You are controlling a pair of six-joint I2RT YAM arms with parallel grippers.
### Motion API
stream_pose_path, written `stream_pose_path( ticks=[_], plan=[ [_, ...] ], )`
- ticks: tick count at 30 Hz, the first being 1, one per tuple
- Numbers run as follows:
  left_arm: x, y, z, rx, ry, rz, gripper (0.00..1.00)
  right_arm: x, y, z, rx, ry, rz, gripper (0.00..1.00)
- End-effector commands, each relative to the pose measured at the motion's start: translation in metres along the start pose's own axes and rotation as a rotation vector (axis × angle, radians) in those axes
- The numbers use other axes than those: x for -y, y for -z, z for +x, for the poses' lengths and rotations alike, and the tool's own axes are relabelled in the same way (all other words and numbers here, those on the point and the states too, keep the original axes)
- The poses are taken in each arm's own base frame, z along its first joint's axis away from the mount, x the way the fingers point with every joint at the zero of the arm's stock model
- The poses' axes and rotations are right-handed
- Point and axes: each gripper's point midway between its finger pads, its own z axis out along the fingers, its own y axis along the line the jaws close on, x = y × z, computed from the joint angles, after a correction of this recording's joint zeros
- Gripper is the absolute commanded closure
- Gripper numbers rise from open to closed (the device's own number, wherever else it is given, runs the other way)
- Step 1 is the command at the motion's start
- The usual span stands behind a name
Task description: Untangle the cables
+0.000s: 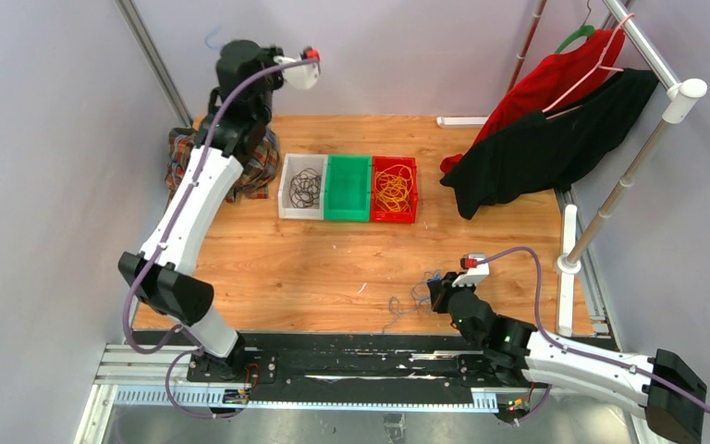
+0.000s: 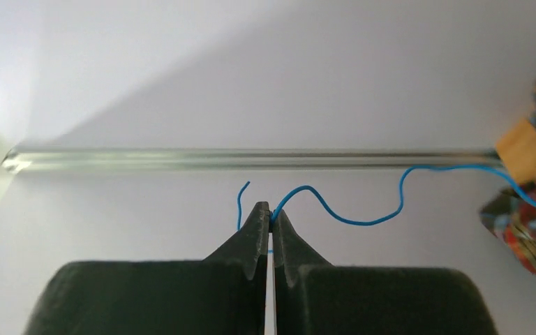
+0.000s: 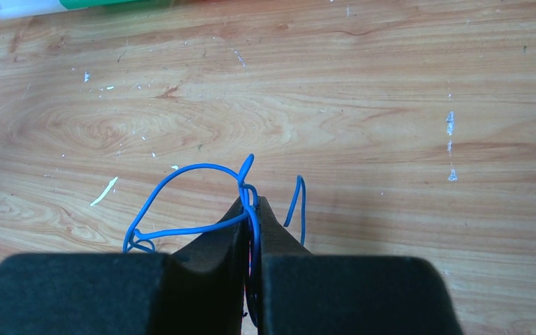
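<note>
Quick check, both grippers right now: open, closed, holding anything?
Left gripper: closed on a thin blue cable.
Right gripper: closed on a blue cable tangle.

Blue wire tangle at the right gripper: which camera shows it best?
The right wrist view: the thin blue wire loops sit close and sharp, pinched in the right gripper. The top external view shows only a faint squiggle. The left wrist view shows a blue strand in the left gripper; whether they join is unclear.
</note>
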Motion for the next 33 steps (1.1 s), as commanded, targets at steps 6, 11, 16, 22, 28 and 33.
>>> stream_pose_path(
  ticks=[6, 11, 16, 22, 28, 33],
  plan=[
    [-0.041, 0.062, -0.038, 0.248, 0.221, -0.186, 1.00, 0.003, -0.002, -0.006, 0.021, -0.018, 0.025, 0.98],
    [-0.014, 0.083, -0.085, 0.406, 0.337, -0.036, 1.00, 0.003, -0.002, -0.006, 0.019, -0.015, 0.025, 0.98],
    [0.020, 0.090, -0.116, 0.465, 0.403, 0.122, 1.00, 0.005, -0.001, -0.007, 0.027, -0.020, 0.030, 0.98],
    [0.074, 0.077, -0.130, 0.441, 0.324, 0.213, 1.00, 0.008, 0.001, -0.008, 0.028, -0.022, 0.038, 0.98],
    [0.115, 0.069, -0.139, 0.428, 0.290, 0.282, 1.00, 0.014, 0.003, -0.009, 0.038, -0.022, 0.051, 0.98],
    [0.138, 0.068, -0.157, 0.464, 0.291, 0.327, 1.00, 0.016, 0.003, -0.007, 0.037, -0.032, 0.056, 0.98]
  ],
)
